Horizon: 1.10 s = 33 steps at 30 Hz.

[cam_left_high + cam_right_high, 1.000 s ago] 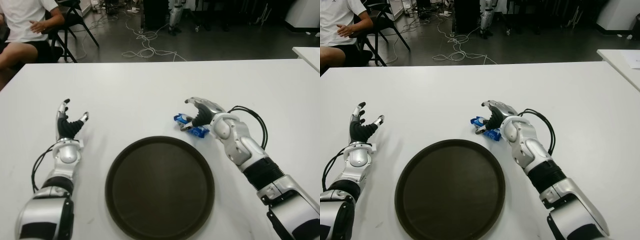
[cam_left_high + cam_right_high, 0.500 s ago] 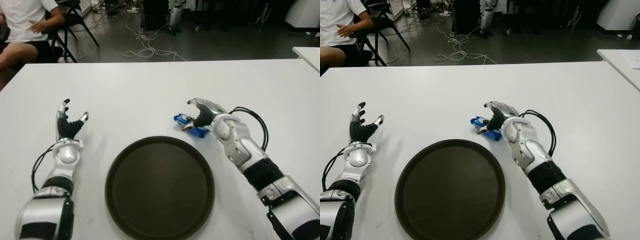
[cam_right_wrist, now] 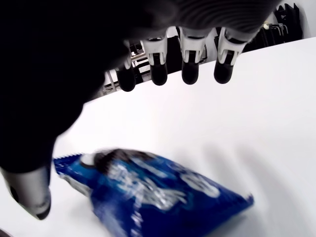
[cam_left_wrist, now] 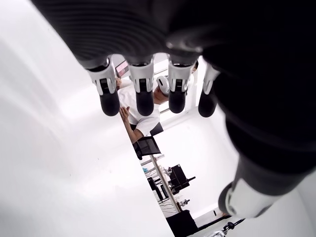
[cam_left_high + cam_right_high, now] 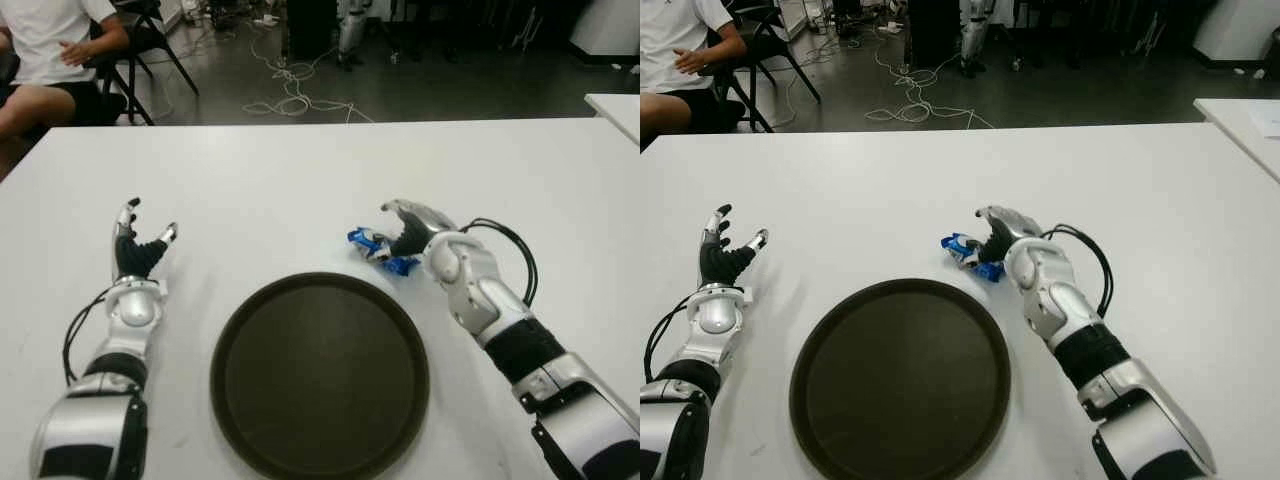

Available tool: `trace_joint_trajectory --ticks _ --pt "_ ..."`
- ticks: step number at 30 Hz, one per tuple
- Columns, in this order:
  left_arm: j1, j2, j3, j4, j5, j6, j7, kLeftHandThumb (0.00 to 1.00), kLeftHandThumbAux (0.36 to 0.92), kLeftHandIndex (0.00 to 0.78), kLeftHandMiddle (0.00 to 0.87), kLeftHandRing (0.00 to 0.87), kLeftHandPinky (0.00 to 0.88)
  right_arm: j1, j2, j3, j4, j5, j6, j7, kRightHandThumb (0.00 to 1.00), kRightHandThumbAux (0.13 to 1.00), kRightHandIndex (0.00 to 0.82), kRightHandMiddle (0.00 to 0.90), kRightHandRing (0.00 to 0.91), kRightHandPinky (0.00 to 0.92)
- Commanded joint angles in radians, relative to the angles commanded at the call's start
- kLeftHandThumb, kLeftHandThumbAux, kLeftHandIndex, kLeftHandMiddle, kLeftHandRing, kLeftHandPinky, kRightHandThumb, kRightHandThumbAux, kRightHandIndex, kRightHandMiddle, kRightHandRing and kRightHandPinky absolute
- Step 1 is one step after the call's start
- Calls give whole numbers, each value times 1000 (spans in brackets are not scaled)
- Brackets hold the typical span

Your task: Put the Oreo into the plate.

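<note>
Right hand [image 5: 408, 228] sits directly over the Oreo [image 5: 378, 250], a blue wrapped pack lying flat on the table [image 5: 300, 180] just beyond the far rim of the plate [image 5: 318, 372]. Its wrist view shows the fingertips [image 3: 190, 75] extended with clear table between them and the pack, the thumb down beside one end of the wrapper: fingers apart, nothing clamped. Judgement: this is a pre-grasp posture, palm cupped above the pack so fingers and thumb can close from opposite sides; the pack is not yet lifted. The plate lies on the near side of this hand and towards the other arm, apparently so the carry is short once the pack is held. Left hand [image 5: 138, 245] shows well off on the far side of the plate, fingers spread upward and holding nothing, idle. Surface is a plain white tabletop. Room beyond: dark floor with loose cables [image 5: 290, 95], a chair [image 5: 150, 40], and a seated person [image 5: 50, 60] at the far left corner.
</note>
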Motion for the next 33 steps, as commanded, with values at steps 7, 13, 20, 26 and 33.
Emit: trace_joint_trajectory --ticks 7,13,20,26,33 --pt "0 2 -2 -1 3 -4 2 0 750 63 85 56 31 -4 8 -2 15 3 9 -8 0 644 0 0 0 27" --pt "1 0 -2 -3 3 -6 5 0 757 58 80 52 25 -3 16 -10 22 11 6 -19 0 639 0 0 0 38" --pt "2 -4 2 -6 -3 -12 6 0 757 62 90 58 33 -6 22 -9 30 13 10 -15 0 637 0 0 0 28" --pt "2 -5 4 -6 -4 -13 7 0 753 65 92 62 41 -7 28 -5 32 15 26 6 0 641 0 0 0 15" --pt "0 -1 -2 -1 5 -5 15 0 753 64 90 64 41 -6 37 -11 42 25 15 8 0 643 0 0 0 18"
